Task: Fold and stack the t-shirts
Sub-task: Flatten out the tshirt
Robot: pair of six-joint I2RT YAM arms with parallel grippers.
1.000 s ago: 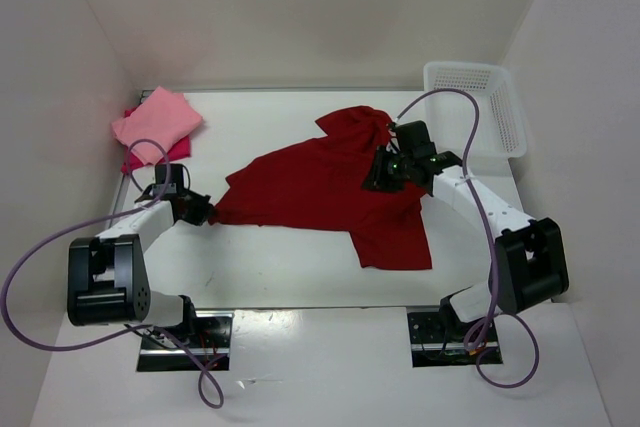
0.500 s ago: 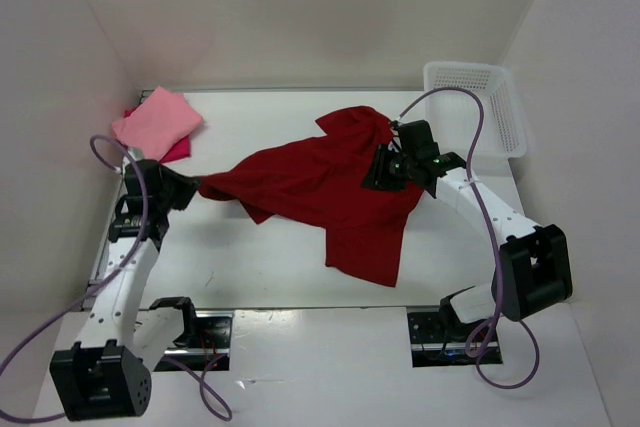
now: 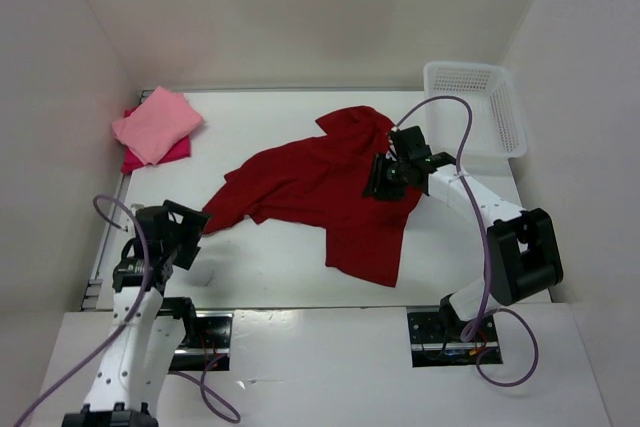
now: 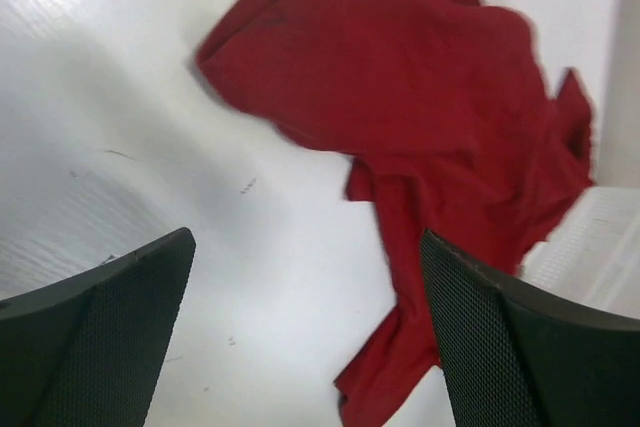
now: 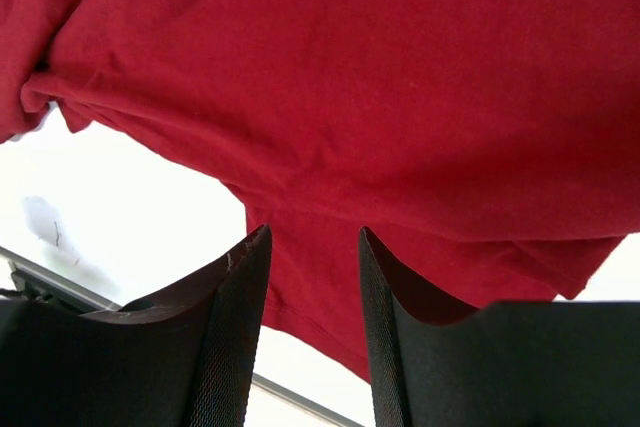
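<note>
The dark crimson t-shirt (image 3: 320, 192) lies rumpled across the middle of the table and fills the upper part of the left wrist view (image 4: 420, 97). My left gripper (image 3: 198, 230) hangs wide open just short of the shirt's left corner, with bare table between its fingers (image 4: 307, 237). My right gripper (image 3: 380, 179) hovers over the shirt's right part. Its jaws (image 5: 313, 232) stand apart, and the crimson cloth (image 5: 400, 97) lies beyond them, not pinched. At the back left, the salmon pink t-shirt (image 3: 155, 123) lies folded on the magenta-red t-shirt (image 3: 165, 154).
A white mesh basket (image 3: 478, 107) stands at the back right corner. White walls close in the table on the left, back and right. The arm bases and purple cables (image 3: 120, 247) sit along the near edge.
My left gripper has opened and let go of the shirt's left corner, and the arm has drawn back toward the near edge. The corner has dropped onto the table. My right jaws have widened.
</note>
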